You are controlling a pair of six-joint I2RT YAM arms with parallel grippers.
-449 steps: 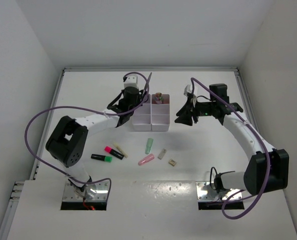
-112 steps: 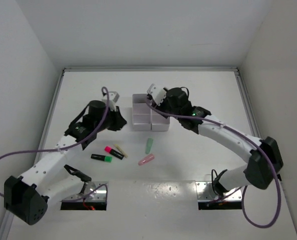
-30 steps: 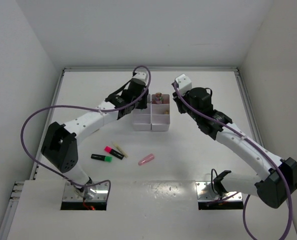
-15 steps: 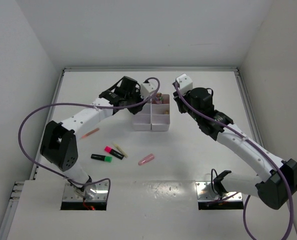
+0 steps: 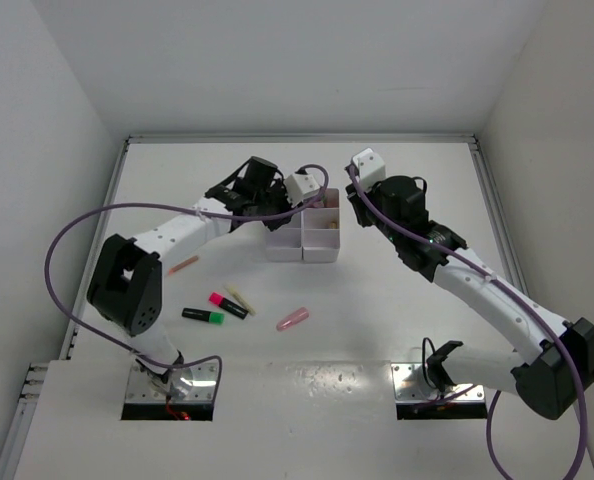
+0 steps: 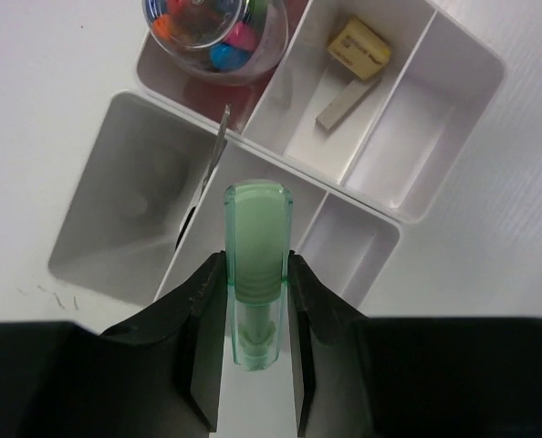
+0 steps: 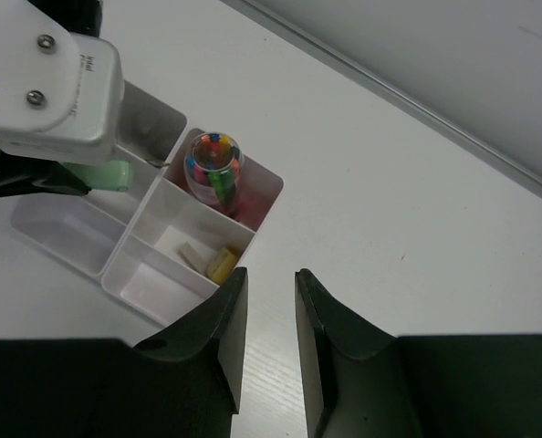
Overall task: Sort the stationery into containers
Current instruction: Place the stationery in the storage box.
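My left gripper [image 6: 255, 260] is shut on a pastel green translucent piece [image 6: 257, 228] and holds it just above the white organiser tray [image 6: 453, 146], over its middle divider. In the tray stand a jar of coloured bits [image 6: 212, 32] and two small erasers [image 6: 358, 47]; a thin metal blade, apparently of the scissors [image 6: 214, 155], leans in the large compartment. My right gripper [image 7: 269, 276] hangs open and empty to the right of the tray [image 7: 267, 190]. Loose on the table lie a pink piece [image 5: 292, 319], a pink highlighter [image 5: 227, 304], a green highlighter [image 5: 204, 316], a tan stick [image 5: 240, 299] and a peach stick [image 5: 183, 265].
White walls close the table at the back and on both sides [image 5: 297, 137]. The left arm [image 5: 177, 230] stretches across the table's left half towards the tray. Purple cables loop off both arms.
The left wrist has turned and shifted right over the tray, now gripping the green piece. The peach stick now shows on the table. The right arm has moved but is now still.
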